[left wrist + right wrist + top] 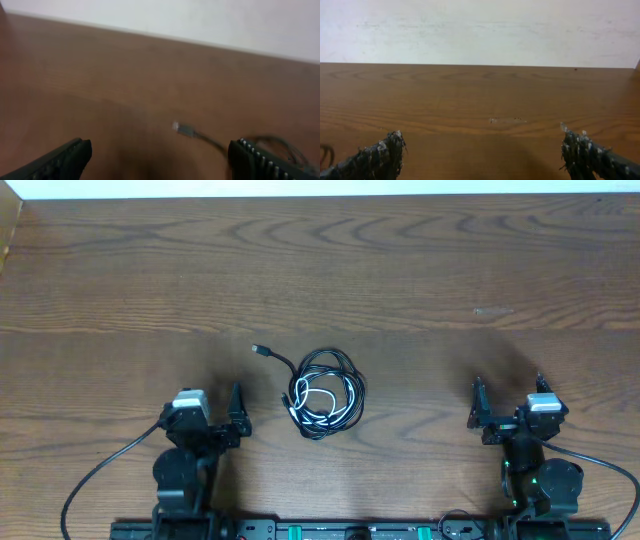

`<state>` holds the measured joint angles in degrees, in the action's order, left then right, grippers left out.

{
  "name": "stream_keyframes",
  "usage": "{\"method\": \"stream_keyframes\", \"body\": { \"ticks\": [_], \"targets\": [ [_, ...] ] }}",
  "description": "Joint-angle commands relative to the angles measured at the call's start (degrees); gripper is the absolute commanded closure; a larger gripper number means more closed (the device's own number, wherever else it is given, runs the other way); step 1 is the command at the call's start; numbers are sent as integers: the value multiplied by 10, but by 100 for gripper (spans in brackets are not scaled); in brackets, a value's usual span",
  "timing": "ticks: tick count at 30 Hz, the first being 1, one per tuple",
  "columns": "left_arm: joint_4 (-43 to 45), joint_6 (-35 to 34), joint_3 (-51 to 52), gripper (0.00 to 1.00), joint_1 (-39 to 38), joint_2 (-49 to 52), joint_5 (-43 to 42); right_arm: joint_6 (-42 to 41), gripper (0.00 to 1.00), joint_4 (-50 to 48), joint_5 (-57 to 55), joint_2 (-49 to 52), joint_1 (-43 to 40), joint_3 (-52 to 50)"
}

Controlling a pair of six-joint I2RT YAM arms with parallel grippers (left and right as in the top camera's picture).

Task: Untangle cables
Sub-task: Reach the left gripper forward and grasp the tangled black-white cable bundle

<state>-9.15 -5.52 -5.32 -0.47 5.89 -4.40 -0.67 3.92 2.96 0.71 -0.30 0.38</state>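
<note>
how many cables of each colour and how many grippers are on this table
black cable: 1
white cable: 1
grippers: 2 (left gripper, right gripper, both open)
total: 4

Soft, even light falls on the table [400, 270] from above; the overhead view is sharp, with faint shadows pooling at lower left and lower right and a washed-out white strip along the top. The left wrist view is dim, reddish and blurred throughout, the cable plug [186, 129] smeared. The right wrist view is brighter and crisper: grain reads clearly, the wall [480, 30] glows pale, the near fingers [375, 157] look soft.
</note>
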Motion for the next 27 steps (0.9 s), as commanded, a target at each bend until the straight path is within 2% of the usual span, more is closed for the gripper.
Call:
{"method": "stream_keyframes", "body": {
  "ticks": [1,7,17,27],
  "targets": [
    [-18,8,-74,8,2,67,-12,-5,1,3,-4,0,4,-1],
    [-77,8,-194,8,2,195,-12,-5,1,3,-5,0,4,0],
    [-263,8,-411,8,-5,430,-29,-5,1,3,-5,0,4,-1],
    [-348,6,-520,8,-78,581,-29,-5,1,3,-5,0,4,-1]
  ]
}}
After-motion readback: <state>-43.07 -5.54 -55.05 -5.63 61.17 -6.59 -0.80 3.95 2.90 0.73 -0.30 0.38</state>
